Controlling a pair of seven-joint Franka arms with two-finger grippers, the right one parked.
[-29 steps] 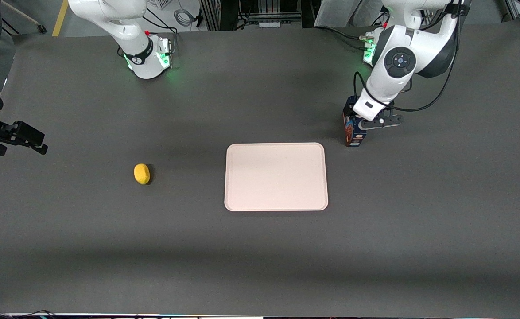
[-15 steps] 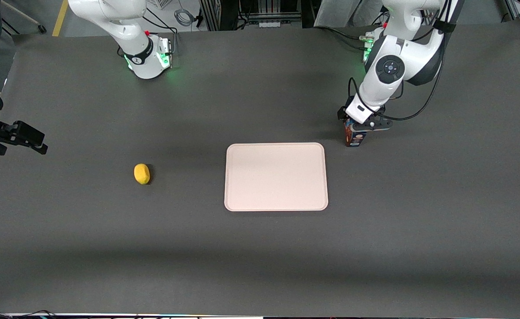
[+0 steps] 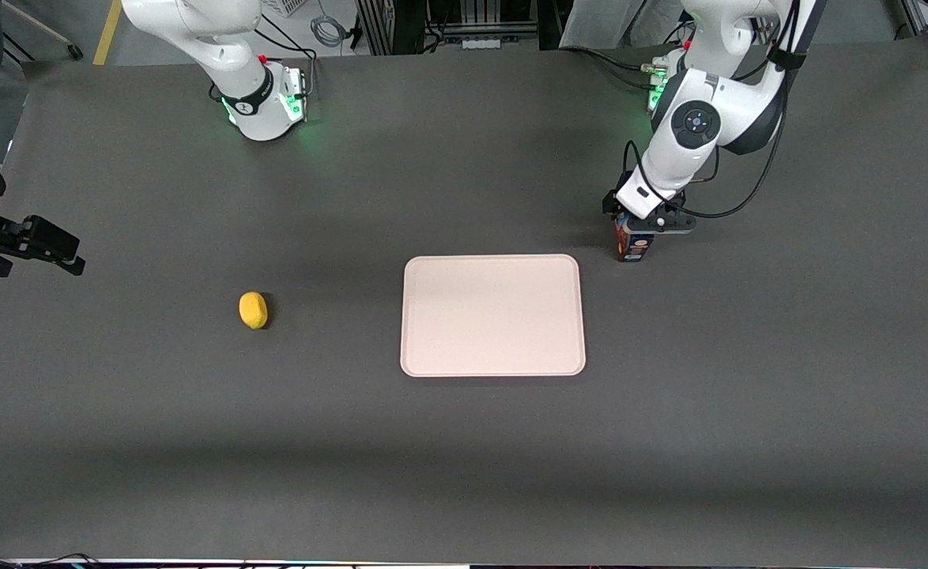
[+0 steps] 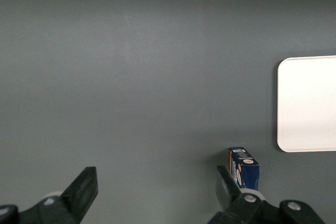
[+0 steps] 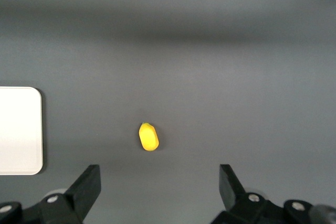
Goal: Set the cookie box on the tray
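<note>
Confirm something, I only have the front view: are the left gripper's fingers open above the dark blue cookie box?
Observer: Open. In the left wrist view the left arm's gripper has its fingers spread wide with nothing between them.
Operator: Box lined up with the gap?
Observer: No. The small navy-blue cardboard cookie box shows right beside one finger, outside the gap.
Operator: Tray visible from the wrist?
Observer: Yes, one end of the large pale cream-pink rectangular tray, with bare table between it and the box.
</note>
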